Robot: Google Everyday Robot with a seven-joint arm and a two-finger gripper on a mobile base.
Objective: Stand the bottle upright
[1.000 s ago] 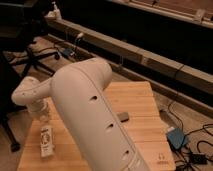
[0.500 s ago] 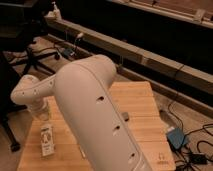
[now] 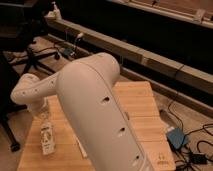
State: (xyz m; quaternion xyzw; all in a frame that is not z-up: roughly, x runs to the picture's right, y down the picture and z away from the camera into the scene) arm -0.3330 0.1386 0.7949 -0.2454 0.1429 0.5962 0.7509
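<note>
Bottle, label print illegible, hand closed on its top

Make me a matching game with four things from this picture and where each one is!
Things:
1. slim clear plastic bottle with pale label
2. small blue box
3. black wheeled office chair
4. robot's gripper

Places:
A. on the floor, right of the light wooden table
B. at the bottle's far end, jaws holding it
C. over the table's left part
D. on the floor, far upper left

Pairs: 1-C, 2-A, 3-D, 4-B
</note>
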